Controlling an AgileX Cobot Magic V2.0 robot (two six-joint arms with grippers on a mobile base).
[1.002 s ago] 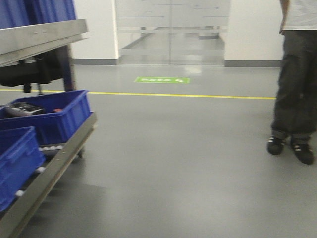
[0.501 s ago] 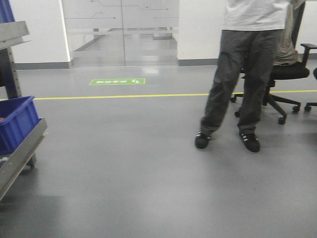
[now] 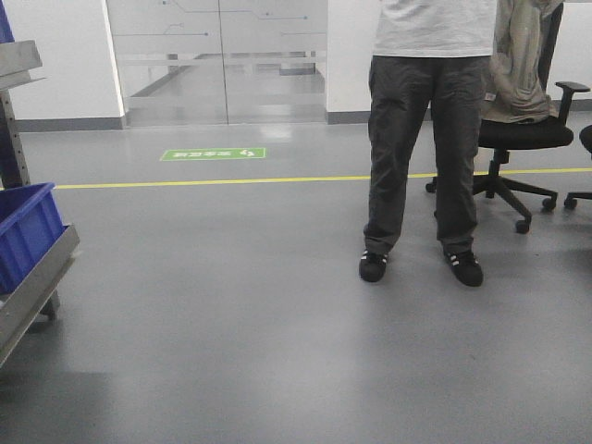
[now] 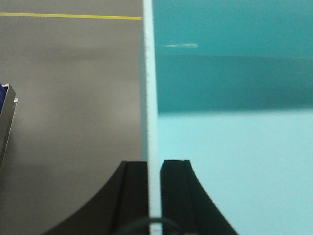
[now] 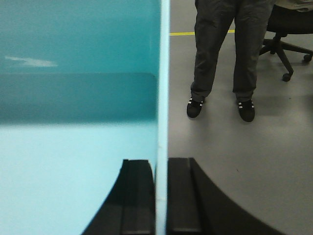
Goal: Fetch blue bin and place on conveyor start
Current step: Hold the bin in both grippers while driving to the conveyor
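Bystander [image 3: 425, 139] further left, beyond blue bin [image 5: 73, 161]

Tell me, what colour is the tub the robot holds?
Light turquoise. The blue bin shows best in the right wrist view.

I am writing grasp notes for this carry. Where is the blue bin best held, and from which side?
At its thin side walls, coming over the rim: the blue bin has plain flat walls, so the left gripper and right gripper each straddle one wall, one finger inside, one outside.
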